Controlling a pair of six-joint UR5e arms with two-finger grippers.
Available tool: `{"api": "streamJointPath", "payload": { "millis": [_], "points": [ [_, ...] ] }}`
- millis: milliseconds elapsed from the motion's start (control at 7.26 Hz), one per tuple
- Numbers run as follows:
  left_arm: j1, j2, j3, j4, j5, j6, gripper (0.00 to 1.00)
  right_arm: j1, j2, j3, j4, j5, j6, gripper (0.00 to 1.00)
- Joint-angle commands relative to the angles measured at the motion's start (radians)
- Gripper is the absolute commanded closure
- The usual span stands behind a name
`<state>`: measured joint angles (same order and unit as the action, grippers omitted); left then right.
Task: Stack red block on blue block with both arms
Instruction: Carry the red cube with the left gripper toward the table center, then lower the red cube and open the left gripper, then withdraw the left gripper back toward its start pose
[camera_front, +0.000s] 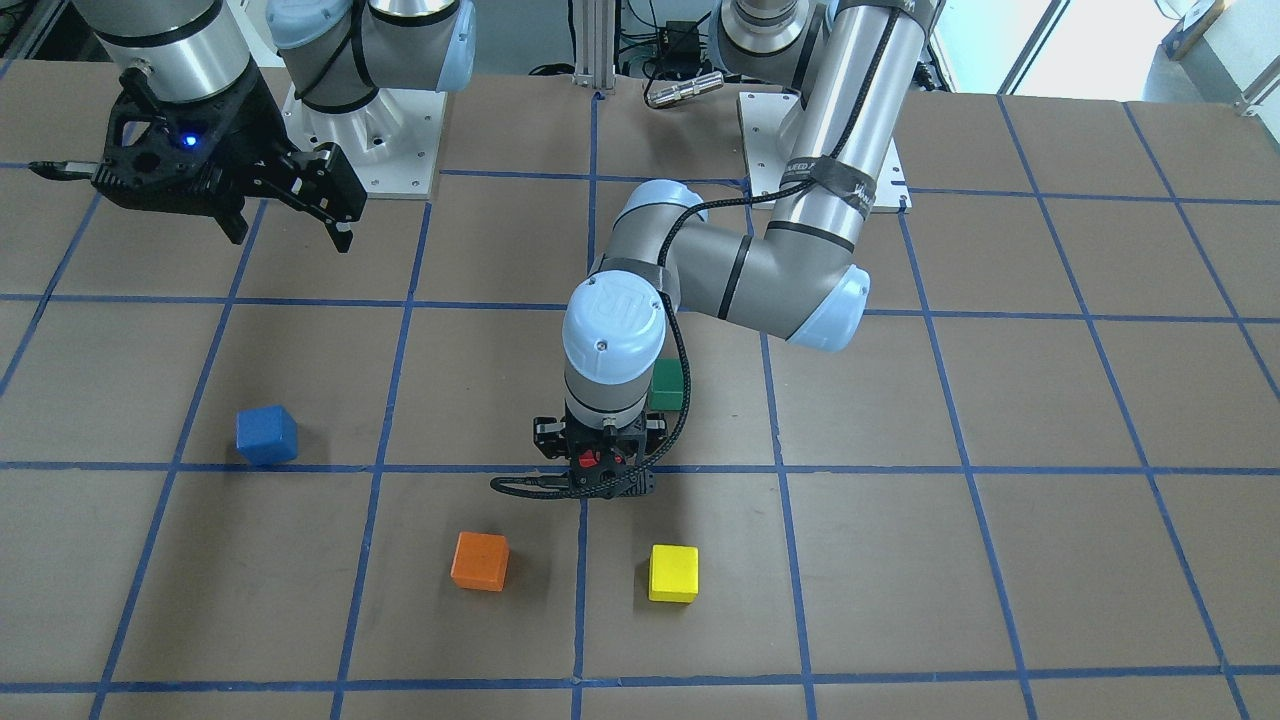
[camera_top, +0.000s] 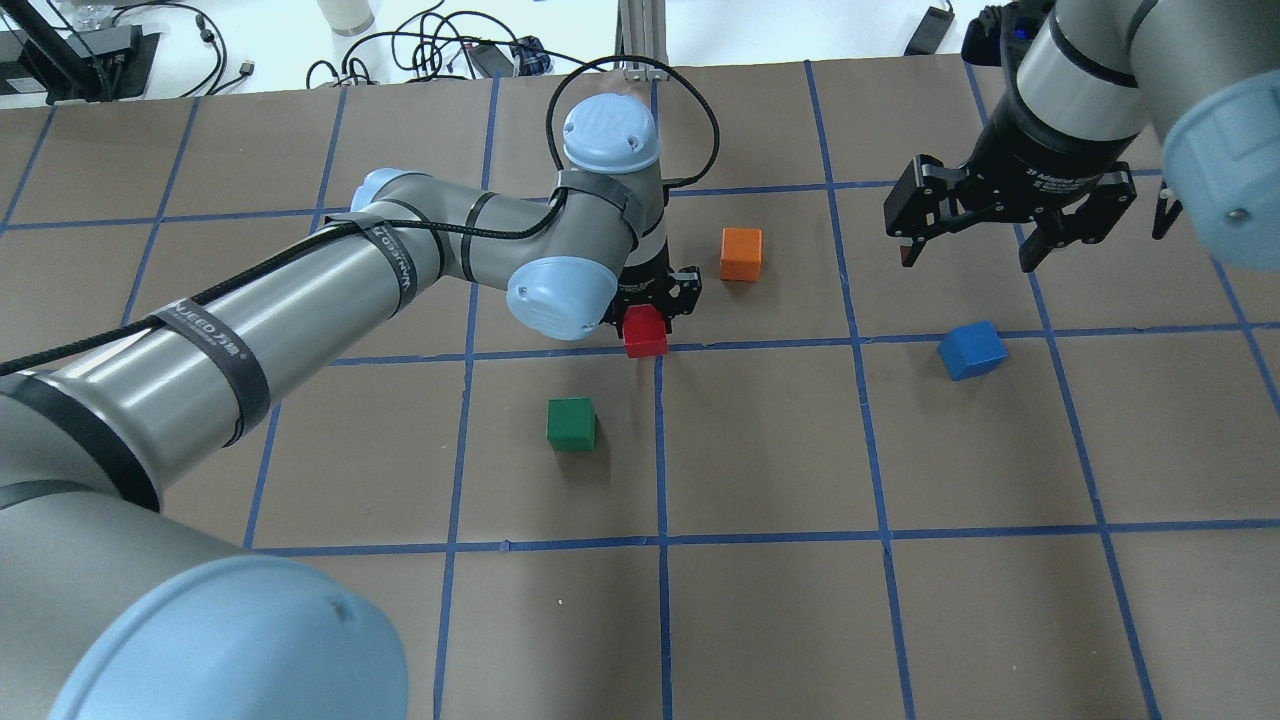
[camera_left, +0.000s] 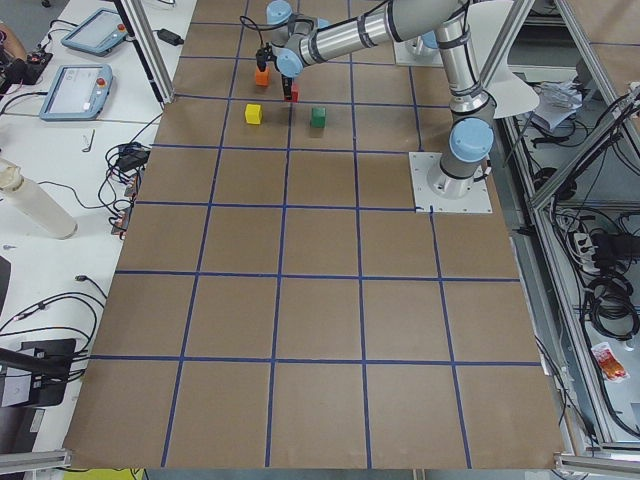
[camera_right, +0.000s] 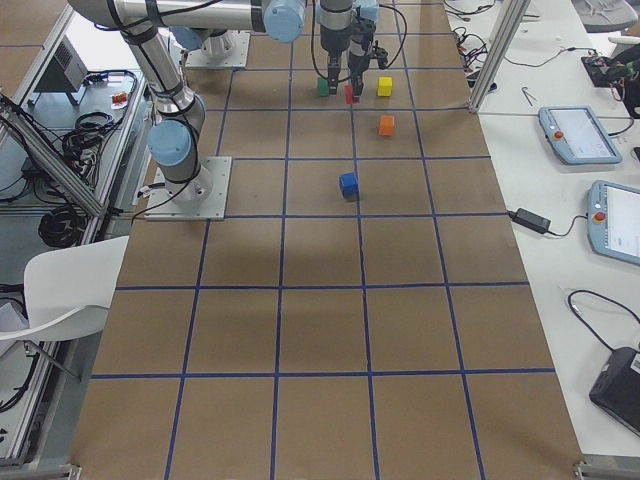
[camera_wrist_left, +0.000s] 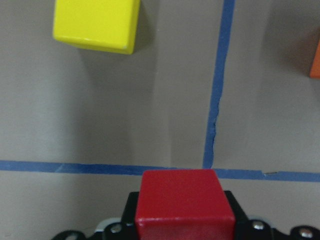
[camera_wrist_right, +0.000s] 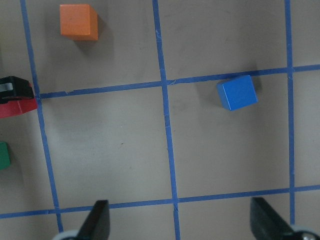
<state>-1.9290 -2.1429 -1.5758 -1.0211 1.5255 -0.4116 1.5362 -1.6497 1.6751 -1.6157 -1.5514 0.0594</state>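
Observation:
The red block (camera_top: 645, 332) sits between the fingers of my left gripper (camera_top: 648, 318), which points straight down and is shut on it at a blue tape crossing. It fills the bottom of the left wrist view (camera_wrist_left: 185, 205). I cannot tell whether it touches the table. The blue block (camera_top: 972, 350) rests alone on the table, slightly turned, and also shows in the right wrist view (camera_wrist_right: 237, 92). My right gripper (camera_top: 970, 250) hangs open and empty above the table, a little nearer me than the blue block.
An orange cube (camera_top: 741, 254) lies just past the red block towards the right arm's side. A green cube (camera_top: 571, 423) lies nearer the robot. A yellow cube (camera_front: 673, 573) lies beyond the left gripper. The table (camera_top: 760, 620) has a blue tape grid.

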Motion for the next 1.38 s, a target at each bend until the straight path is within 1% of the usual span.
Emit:
{"api": "streamJointPath", "payload": {
  "millis": [0, 138, 275, 413, 688, 826, 964, 1101, 1239],
  "points": [
    [-0.005, -0.032, 0.003, 0.057, 0.002, 0.005, 0.0, -0.001, 0.001, 0.0, -0.004, -0.001, -0.004, 0.0],
    [-0.001, -0.013, 0.006, 0.058, -0.011, 0.019, 0.0, -0.001, 0.001, 0.0, -0.009, 0.001, -0.004, 0.0],
    [0.022, 0.017, 0.014, 0.035, -0.019, 0.096, 0.0, -0.001, 0.001, 0.0, -0.012, -0.001, -0.01, 0.0],
    [0.069, 0.075, 0.034, -0.059, -0.074, 0.144, 0.0, -0.001, 0.001, -0.003, -0.012, -0.001, -0.015, 0.0],
    [0.244, 0.223, 0.129, -0.364, -0.064, 0.441, 0.0, -0.001, 0.001, -0.003, -0.013, -0.001, -0.016, 0.0],
    [0.322, 0.291, 0.141, -0.475, -0.061, 0.567, 0.0, -0.001, 0.001, -0.005, -0.013, -0.001, -0.016, 0.0],
    [0.411, 0.355, 0.137, -0.508, -0.059, 0.673, 0.0, -0.001, 0.001, -0.005, -0.013, -0.001, -0.016, 0.0],
    [0.453, 0.436, 0.135, -0.583, -0.061, 0.701, 0.0, -0.001, 0.001, -0.005, -0.013, -0.001, -0.015, 0.0],
    [0.449, 0.505, 0.132, -0.643, -0.059, 0.697, 0.0, -0.001, 0.001, -0.005, -0.015, -0.001, -0.015, 0.0]
  ]
}}
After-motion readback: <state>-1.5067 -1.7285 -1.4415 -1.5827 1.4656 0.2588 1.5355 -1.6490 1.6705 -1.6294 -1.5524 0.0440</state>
